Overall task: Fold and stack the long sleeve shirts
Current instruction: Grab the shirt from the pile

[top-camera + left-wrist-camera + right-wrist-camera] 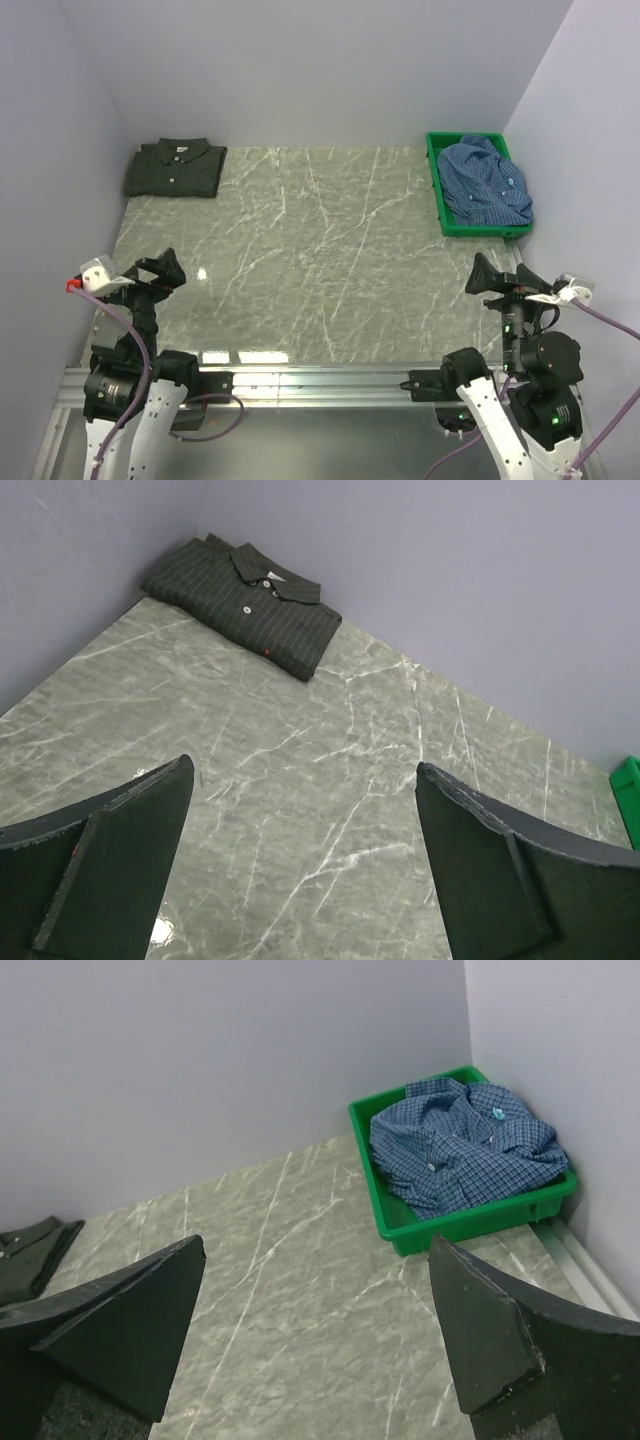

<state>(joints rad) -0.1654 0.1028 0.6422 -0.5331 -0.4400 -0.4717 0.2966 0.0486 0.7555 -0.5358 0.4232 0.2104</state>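
A folded dark shirt (175, 167) lies far left; a crumpled blue shirt (487, 182) fills the green tray (437, 190).

Green tray (437, 190) at far right corner of marble table (320, 260)

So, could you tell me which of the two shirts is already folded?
The dark green-grey shirt in the far left corner: it lies neatly folded, whereas the blue shirt sits crumpled in the green tray.

Bright, even light; small glare spots on the table (320, 230); focus sharp
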